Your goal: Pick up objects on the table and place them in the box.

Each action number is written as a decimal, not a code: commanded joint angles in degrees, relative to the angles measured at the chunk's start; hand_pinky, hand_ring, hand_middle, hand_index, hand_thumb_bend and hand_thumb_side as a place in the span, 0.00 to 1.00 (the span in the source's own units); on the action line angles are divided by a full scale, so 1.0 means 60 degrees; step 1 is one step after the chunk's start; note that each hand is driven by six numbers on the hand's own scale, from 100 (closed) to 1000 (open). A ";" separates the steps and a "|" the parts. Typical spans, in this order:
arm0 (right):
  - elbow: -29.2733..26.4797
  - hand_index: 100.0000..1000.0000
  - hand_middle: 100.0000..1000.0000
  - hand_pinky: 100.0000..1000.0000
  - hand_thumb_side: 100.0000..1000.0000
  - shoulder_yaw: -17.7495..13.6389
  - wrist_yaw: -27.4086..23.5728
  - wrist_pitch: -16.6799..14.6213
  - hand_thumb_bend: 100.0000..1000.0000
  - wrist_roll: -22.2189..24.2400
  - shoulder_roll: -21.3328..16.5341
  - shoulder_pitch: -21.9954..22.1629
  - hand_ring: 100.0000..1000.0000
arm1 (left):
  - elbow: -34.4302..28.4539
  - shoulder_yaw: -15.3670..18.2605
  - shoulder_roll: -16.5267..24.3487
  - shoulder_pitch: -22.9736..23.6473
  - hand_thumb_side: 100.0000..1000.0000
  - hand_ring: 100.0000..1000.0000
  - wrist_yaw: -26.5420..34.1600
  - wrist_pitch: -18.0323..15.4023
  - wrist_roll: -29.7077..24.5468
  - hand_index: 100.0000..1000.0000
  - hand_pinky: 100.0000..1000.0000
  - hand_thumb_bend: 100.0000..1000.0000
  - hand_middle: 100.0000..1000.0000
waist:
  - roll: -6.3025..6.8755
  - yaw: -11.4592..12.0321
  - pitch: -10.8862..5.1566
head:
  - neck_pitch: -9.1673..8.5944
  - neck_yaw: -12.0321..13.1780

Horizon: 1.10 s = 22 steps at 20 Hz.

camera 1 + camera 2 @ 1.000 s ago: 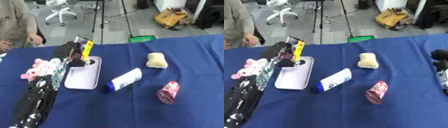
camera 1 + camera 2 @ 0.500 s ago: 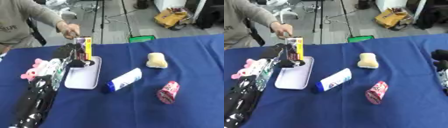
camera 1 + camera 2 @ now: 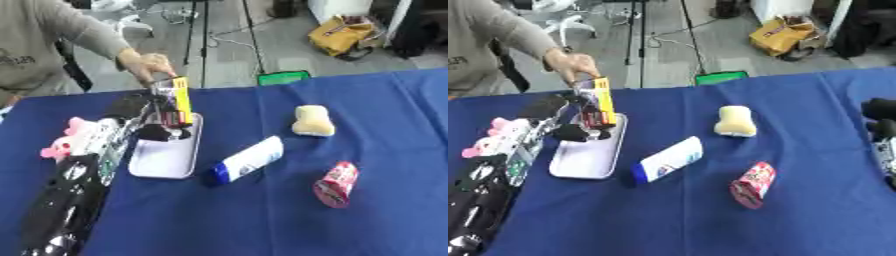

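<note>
Left eye view: yellow box (image 3: 180,101) in left hand (image 3: 147,112).

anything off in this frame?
Yes: a person's hand grips the top of the yellow packet that the left hand holds over the tray. The bottle and red pouch lie on their sides.

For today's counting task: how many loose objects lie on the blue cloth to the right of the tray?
3: a sponge farthest back, a white bottle beside the tray, and a red packet nearest. None looks hidden.
</note>
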 commanded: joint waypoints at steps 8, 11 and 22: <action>-0.0239 0.83 0.77 0.86 0.49 -0.0178 0.0056 0.0022 0.00 -0.0097 -0.0110 -0.0063 0.86 | -0.5493 0.0646 0.0738 0.2788 0.71 0.78 0.0893 0.0256 -0.0869 0.88 0.84 0.73 0.79 | 0.0048 0.0277 -0.0291 | 0.0057 -0.0312; -0.0239 0.83 0.77 0.86 0.49 -0.0179 0.0061 0.0037 0.00 -0.0096 -0.0097 -0.0028 0.86 | -0.6244 0.0996 0.0886 0.3469 0.73 0.77 0.0802 0.0890 -0.0222 0.88 0.83 0.85 0.78 | 0.0056 0.0343 -0.0364 | 0.0082 -0.0365; -0.0239 0.83 0.77 0.86 0.49 -0.0184 0.0054 0.0050 0.00 -0.0111 -0.0096 0.0017 0.86 | -0.6372 0.1303 0.0761 0.4111 0.67 0.71 0.1604 0.2257 0.2790 0.88 0.76 0.86 0.76 | 0.0017 0.0388 -0.0442 | 0.0074 -0.0416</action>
